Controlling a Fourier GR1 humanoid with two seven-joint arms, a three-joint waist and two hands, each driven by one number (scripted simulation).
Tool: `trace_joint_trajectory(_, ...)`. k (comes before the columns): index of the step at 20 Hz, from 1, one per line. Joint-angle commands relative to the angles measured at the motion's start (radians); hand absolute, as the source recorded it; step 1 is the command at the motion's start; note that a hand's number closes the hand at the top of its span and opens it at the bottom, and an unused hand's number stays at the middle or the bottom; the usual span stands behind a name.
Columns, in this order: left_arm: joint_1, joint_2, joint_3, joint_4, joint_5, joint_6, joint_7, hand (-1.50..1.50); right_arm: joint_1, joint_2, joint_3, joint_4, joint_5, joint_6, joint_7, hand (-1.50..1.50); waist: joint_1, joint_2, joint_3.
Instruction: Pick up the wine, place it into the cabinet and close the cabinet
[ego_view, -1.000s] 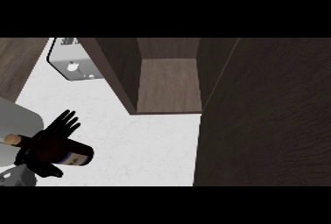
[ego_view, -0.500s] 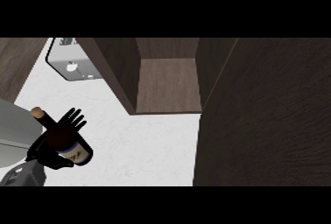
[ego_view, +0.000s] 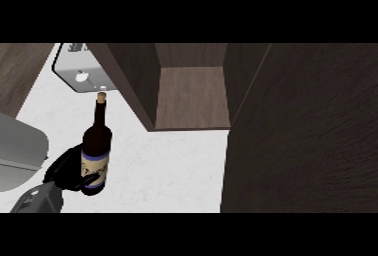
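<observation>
The left hand (ego_view: 65, 170) shows at the lower left of the head view, its black fingers curled round the lower body of the wine bottle (ego_view: 97, 150) from the left side, with the grey forearm (ego_view: 37, 200) running down to the view's lower edge. The bottle is clamped in this hand near its base and stands close to upright, leaning slightly, its dark body carrying a blue and pale label just above the fingers. Its thin neck rises to a light cork (ego_view: 101, 94) at the top, which points toward the upper left part of the scene.

Below the bottle lies the white speckled counter (ego_view: 177, 160). To its right is the open cabinet (ego_view: 192, 95), a dark wood box with a paler wooden inside; the bottle is outside it, just left of its near side wall. The cabinet's dark door (ego_view: 303, 135) fills the right part of the view. A grey rounded object (ego_view: 18, 150) sits at the left edge, touching the hand's side in the view. A white appliance (ego_view: 77, 72) lies beyond the cork, at the top left. The right hand is out of sight
</observation>
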Motion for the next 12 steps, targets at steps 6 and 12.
trace_joint_trajectory(6, 0.008, -0.067, -0.092, -0.19, -0.098, 0.038, -0.256, 1.5, -0.004, 0.001, 0.015, -0.052, -0.018, -0.005, 0.04, -1.5, 0.013, -0.003, 0.0)
trace_joint_trajectory(12, 0.139, -0.158, -0.059, -0.299, -0.14, 0.453, -0.422, 1.5, 0.033, 0.004, -0.001, -0.051, -0.017, -0.01, 0.009, -1.5, 0.026, -0.008, 0.002)
